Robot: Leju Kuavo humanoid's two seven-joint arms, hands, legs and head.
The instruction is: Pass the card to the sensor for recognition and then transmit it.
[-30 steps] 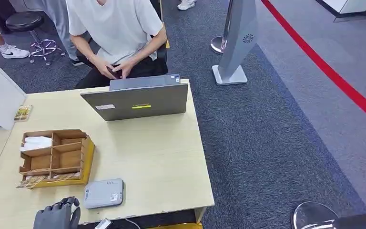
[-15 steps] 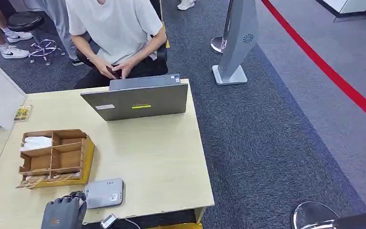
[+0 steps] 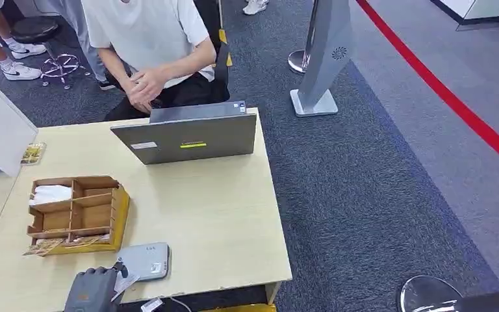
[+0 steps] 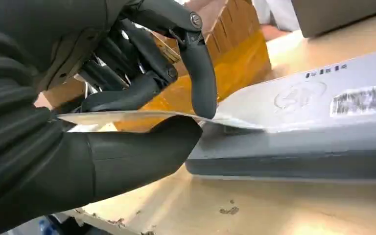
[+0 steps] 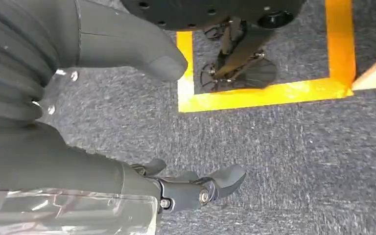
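Since a second ago the left hand point(image 3: 94, 290) has slid from about 8 o'clock on the table point(image 3: 221, 221) in toward the grey sensor point(image 3: 144, 260), and the person point(image 3: 146, 39) behind the laptop point(image 3: 188, 138) has lifted a hand from their lap. Now the left hand pinches the thin white card point(image 4: 142, 116) between thumb and a finger, its far edge lying on the sensor's near lip. This looks like the reading step; next the card likely needs a pause flat on the sensor, then a long reach toward 12 o'clock. The wooden organizer point(image 3: 75, 214) sits just beside the sensor, and the laptop stands across the handover path. The right hand point(image 5: 196, 188) hangs over carpet, fingers loosely apart, holding nothing.
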